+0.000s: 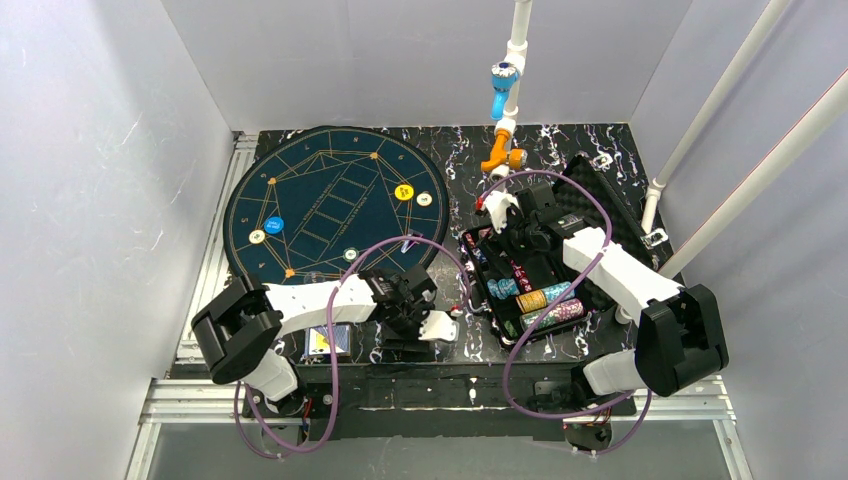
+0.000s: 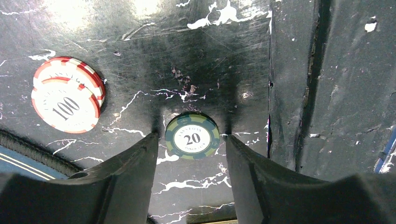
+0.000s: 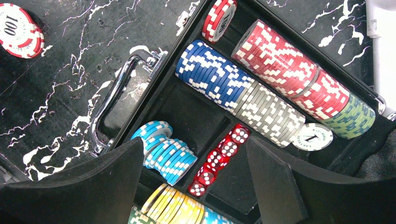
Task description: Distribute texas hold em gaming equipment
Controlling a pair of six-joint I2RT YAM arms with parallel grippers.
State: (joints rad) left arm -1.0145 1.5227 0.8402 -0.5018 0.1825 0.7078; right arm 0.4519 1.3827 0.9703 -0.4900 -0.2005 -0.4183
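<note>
Right gripper jaws spread wide, nothing held, over case. Dice in a row between the fingers. Light-blue chips beside one finger, yellow chips nearer the wrist. Past the fingertips: blue chips, grey chips, red chips. Handle off to one side.

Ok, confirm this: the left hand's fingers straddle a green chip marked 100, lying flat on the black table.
Not 100: in the left wrist view the green chip between the fingers of the left hand reads 20. The rest holds; it lies flat on the black table.
</note>
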